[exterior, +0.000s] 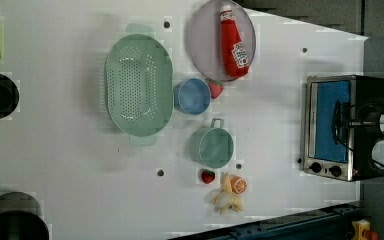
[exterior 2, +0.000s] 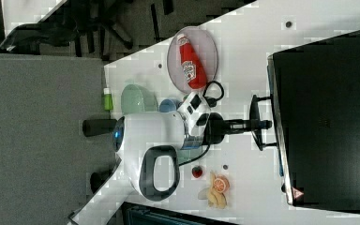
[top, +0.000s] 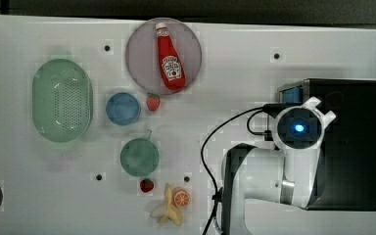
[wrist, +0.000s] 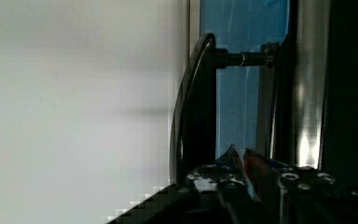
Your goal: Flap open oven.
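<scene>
Reaching for the oven (exterior 2: 328,117), the gripper (wrist: 240,156) sits right at the front of it. The oven is the big box with the black top, and its front faces the gripper. The blue glass door (wrist: 242,28) is shut and lies flat against the silver frame.

The gripper's fingertips (wrist: 230,156) are close together, with just a thin slit between them. They pinch nothing. The black bar handle (wrist: 200,107) is just beside the fingertips, on the side away from the glass. So the tips seem to be tucked into the space between the handle and the door. I cannot tell if they touch the handle. In the right view, the gripper (exterior 2: 262,124) pokes past the handle (exterior 2: 255,136) toward the door.

I think the step now is getting hold of the handle. The door has not begun to open.

The next move calls for a pull. The fingertips need to press on the back of the handle and draw it away from the oven. The door looks like it flaps down from the handle edge, so the pull needs to curve down and out as the door swings. A straight tug could make the tips slip off the bar. The oven is not held by anything I can see, so a hard pull might drag the whole box along.
</scene>
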Controlling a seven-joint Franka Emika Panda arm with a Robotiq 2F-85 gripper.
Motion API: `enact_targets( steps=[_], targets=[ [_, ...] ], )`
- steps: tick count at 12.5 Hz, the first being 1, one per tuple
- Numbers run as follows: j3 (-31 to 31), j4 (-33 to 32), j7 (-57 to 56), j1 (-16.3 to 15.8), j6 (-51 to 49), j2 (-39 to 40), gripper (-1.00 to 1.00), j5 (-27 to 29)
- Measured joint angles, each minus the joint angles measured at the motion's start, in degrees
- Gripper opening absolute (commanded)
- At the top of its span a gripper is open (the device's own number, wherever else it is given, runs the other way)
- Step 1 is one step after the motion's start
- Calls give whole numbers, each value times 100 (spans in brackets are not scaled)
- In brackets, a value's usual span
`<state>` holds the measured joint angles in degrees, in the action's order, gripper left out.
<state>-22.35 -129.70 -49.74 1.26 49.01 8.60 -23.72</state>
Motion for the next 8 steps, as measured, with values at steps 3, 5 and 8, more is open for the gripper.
enact_targets(
  steps=[3, 5, 8],
  targets=[
    [190, -101, 599, -144, -64, 30, -65, -548],
    [413, -90, 1144, -228, -50, 204, -65, -1144],
    [788, -101, 2363, -428, -39, 634, -65, -1642]
  ],
)
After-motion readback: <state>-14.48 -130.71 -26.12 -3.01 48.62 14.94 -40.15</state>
